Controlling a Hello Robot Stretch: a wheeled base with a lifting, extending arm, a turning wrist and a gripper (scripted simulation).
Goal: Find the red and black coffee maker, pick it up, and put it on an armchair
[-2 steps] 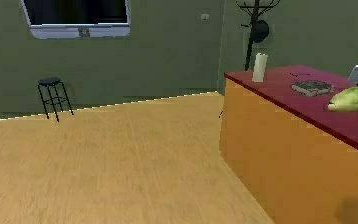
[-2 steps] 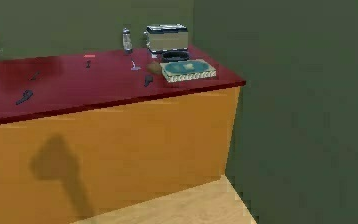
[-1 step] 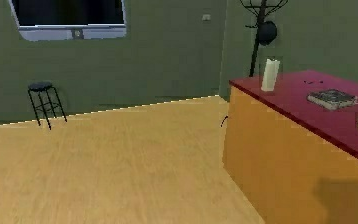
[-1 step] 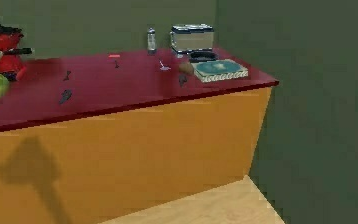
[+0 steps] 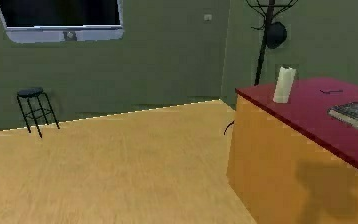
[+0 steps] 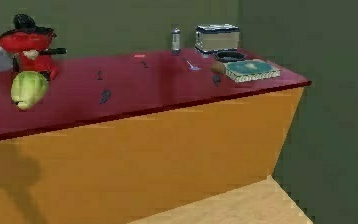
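Observation:
A red and black appliance [image 6: 29, 45], by shape and colour the coffee maker, stands at the far left of the dark red countertop [image 6: 157, 90] in the arm side view. A yellow-green rounded thing [image 6: 25, 88] lies just in front of it. The counter has orange sides [image 6: 157, 160].
Farther along the counter stand a silver toaster [image 6: 217, 37], a small shaker [image 6: 176, 38], a dark bowl [image 6: 230, 55] and a book [image 6: 251, 69]. The forward view has the counter's end [image 5: 307, 105] with a white roll [image 5: 284, 84], a coat rack [image 5: 267, 35], a black stool [image 5: 34, 108], a wall screen [image 5: 62, 20] and open wooden floor [image 5: 127, 160].

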